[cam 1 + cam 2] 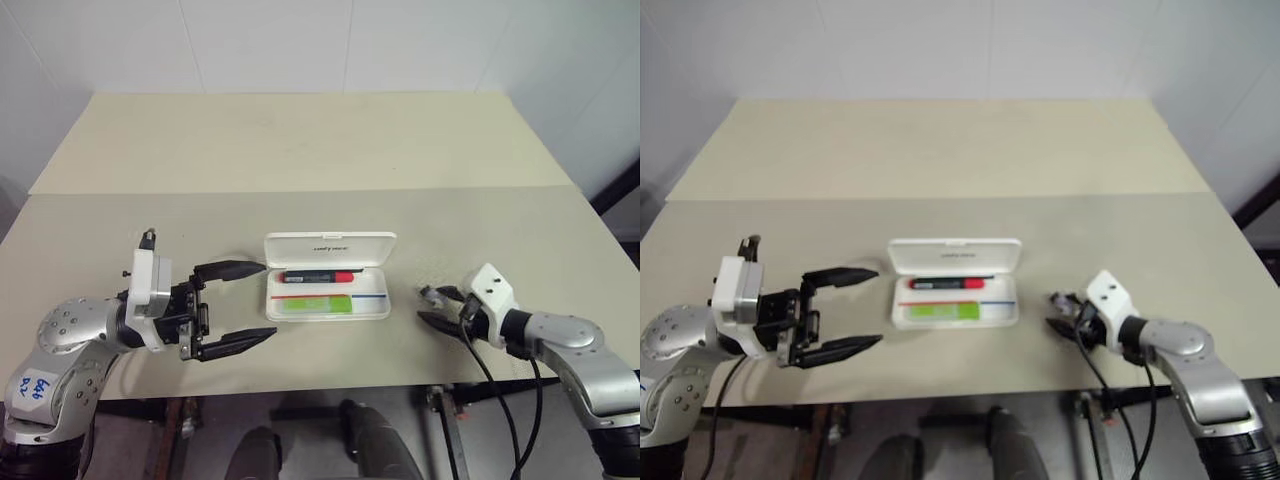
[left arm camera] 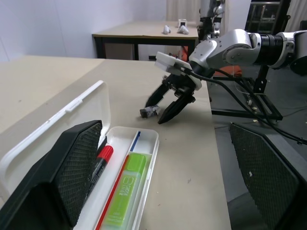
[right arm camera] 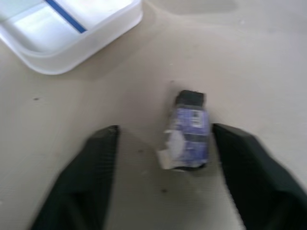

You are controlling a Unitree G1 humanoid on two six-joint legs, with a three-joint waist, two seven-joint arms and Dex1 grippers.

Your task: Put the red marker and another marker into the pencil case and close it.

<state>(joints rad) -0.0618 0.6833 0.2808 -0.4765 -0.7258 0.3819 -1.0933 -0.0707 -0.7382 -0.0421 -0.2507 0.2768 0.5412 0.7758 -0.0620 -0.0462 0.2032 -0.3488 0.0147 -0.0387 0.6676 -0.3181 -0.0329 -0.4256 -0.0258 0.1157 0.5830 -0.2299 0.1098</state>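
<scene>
The white pencil case lies open in the middle of the table, lid tipped back. Inside it, the red marker lies in the far half. The lime-green highlighter, the other marker, lies in the near half. My left gripper hovers just left of the case, pointing at it, open and empty. To the right of the case, my right gripper is low over the table, open. Its fingers straddle a small grey-purple piece, which lies close to one fingertip.
The beige table stretches far behind the case, with a seam across it. Its front edge runs just below both grippers. A black cable hangs from the right wrist past that edge.
</scene>
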